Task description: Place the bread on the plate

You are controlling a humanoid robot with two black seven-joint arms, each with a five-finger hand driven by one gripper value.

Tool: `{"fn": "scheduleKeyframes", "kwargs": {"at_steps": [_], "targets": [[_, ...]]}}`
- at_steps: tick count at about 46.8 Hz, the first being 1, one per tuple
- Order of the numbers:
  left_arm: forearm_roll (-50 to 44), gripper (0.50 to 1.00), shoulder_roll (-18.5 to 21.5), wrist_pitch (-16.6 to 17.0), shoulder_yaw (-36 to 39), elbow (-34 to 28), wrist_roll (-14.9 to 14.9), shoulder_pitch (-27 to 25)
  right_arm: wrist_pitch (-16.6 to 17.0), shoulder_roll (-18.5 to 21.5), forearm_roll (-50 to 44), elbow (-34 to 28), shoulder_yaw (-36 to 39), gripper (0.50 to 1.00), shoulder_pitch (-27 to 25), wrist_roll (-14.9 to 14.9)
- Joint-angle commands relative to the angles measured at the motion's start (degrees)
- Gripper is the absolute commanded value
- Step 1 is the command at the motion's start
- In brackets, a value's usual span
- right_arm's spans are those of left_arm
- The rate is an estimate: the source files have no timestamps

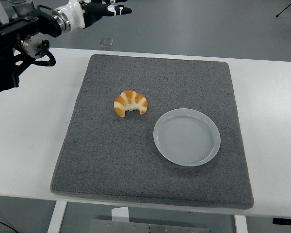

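A golden croissant (130,103) lies on the grey mat (111,155), left of centre. A pale round plate (186,137) sits on the mat just right of and below the croissant, with nothing on it. My left hand (105,8) is high at the picture's top left, beyond the table's far edge, with its fingers spread and holding nothing. It is well above and left of the croissant. The right arm does not show.
The mat covers most of the white table (29,131). A small grey square object (105,42) lies on the floor beyond the table's far edge. My black left arm (19,43) hangs over the table's far left corner.
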Motion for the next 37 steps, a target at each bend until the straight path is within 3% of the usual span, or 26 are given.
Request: {"fn": "scheduleKeyframes", "kwargs": {"at_steps": [1,7,11,20,28,37], "targets": [[0.44,0.984,4.76,0.77,3.65,-9.21,0.05,-3.92,0.00,0.00,0.00,-0.01,-0.01,0.952,0.00,0.00],[3.95,0.984,8.55,2.52,9.01,-19.15,0.05,-8.23,0.00,0.00,0.00,0.08,-0.01,0.952,0.00,0.00],[10.00,0.984,9.87,4.72,9.90,-24.25,0.05,-8.50,0.00,0.00,0.00,0.08,-0.01,0.952,0.00,0.00],[25.13,0.984,12.95,13.32,11.91,-35.33,0.05,-6.75,0.00,0.00,0.00,0.08,-0.01,0.952,0.00,0.00],[27.51,0.981,12.07,20.53,19.21,-37.27,0.05,-6.57,0.08,0.00,0.00,0.08,-0.01,0.954,0.00,0.00],[34.27,0.981,11.89,25.63,19.83,-37.01,0.05,-3.76,0.08,0.00,0.00,0.08,-0.01,0.952,0.00,0.00]]}}
